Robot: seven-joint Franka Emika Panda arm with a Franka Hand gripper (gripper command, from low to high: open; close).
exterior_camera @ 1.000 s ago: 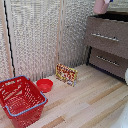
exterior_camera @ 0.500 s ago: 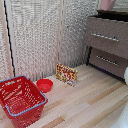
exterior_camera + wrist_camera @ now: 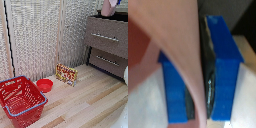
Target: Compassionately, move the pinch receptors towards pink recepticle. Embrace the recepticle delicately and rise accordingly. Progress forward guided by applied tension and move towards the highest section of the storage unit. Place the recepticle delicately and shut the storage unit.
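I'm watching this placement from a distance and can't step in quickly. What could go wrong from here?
The gripper holds the pink cup only by its thin wall between the blue fingertips, so it could slip or tilt. The cup hangs above the open top drawer at the frame's edge; releasing too high might tip it.

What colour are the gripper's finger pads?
Black pads, clearest in the wrist view, clamped on the pink cup's wall.
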